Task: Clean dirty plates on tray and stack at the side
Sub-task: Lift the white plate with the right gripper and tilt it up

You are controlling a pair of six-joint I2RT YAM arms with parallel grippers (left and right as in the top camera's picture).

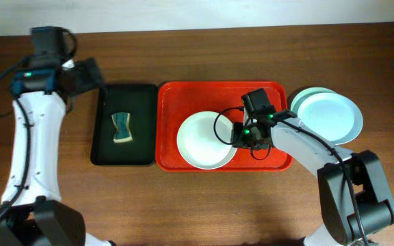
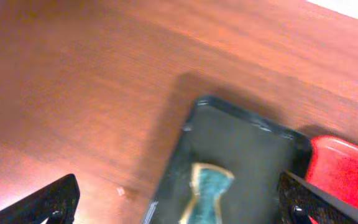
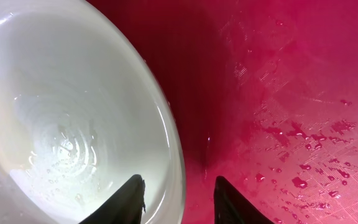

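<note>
Wooden table (image 1: 183,205) carries everything, and in the middle of it lies the red tray (image 1: 183,96), with the smaller black tray (image 1: 108,102) just beside its left edge. Two pale blue plates (image 1: 327,116) lie one upon the other on the table, just outside the right edge of the red tray, so I judge that these two are already done. The white plate (image 1: 200,140) is the only one on the red tray, flat, near its front edge and a little left of the middle. It looks wet, and I see no yellow smear on it. The right gripper (image 1: 241,133) is at the right rim of this plate. In the right wrist view one finger stands over the inside of the plate and the other over the wet tray floor, the rim passes between them, and the jaws are apart with a gap on each side, so it does not grip. The left gripper (image 2: 178,199) is wide open and holds nothing, above the far left corner of the black tray, well apart from the plate. The sponge (image 1: 122,128) lies in the black tray. The plate is to the left of my right hand and the stack is to its right, so the right arm is the nearer one for both.
</note>
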